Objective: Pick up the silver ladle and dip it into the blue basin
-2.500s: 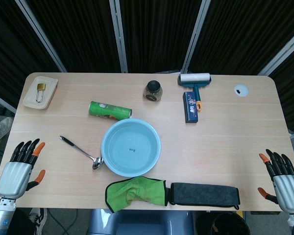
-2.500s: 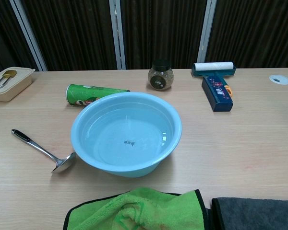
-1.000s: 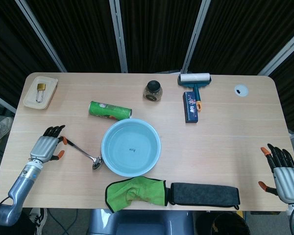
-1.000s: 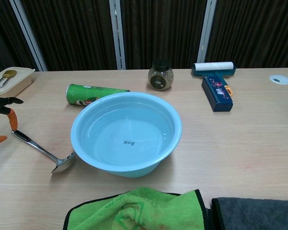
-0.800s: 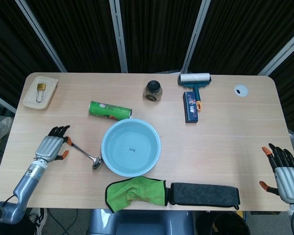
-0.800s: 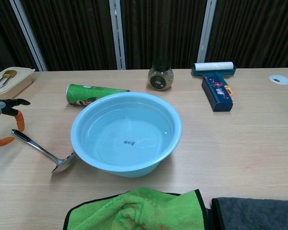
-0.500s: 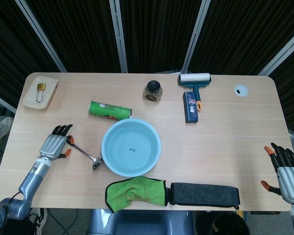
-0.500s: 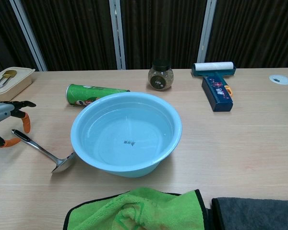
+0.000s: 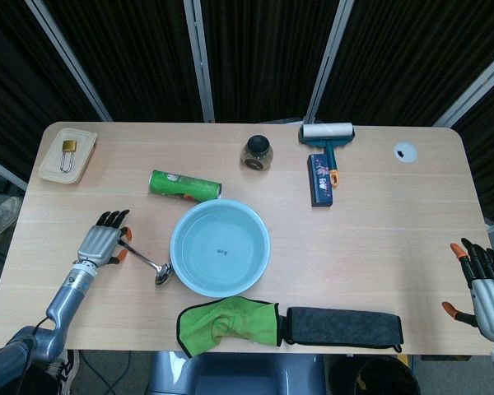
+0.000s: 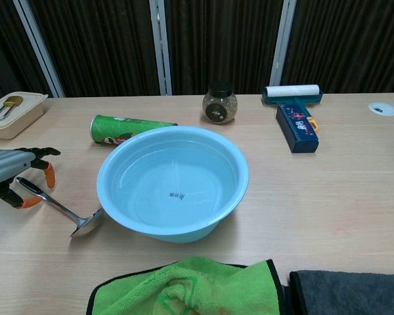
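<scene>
Right now left hand (image 9: 101,243) open over ladle (image 10: 59,206) handle; sloppy pinch could skid it against basin (image 10: 173,184).

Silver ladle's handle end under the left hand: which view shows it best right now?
The chest view: the silver ladle lies side-on there, its dark handle tip between the left hand's orange-tipped fingers. In the head view the left hand covers that end; only shaft and bowl show beside the blue basin.

table (image 9: 379,214) | basin (image 9: 220,248) | ladle (image 9: 148,262) | can (image 9: 184,185) | jar (image 9: 258,152) | cloths (image 9: 229,324)
</scene>
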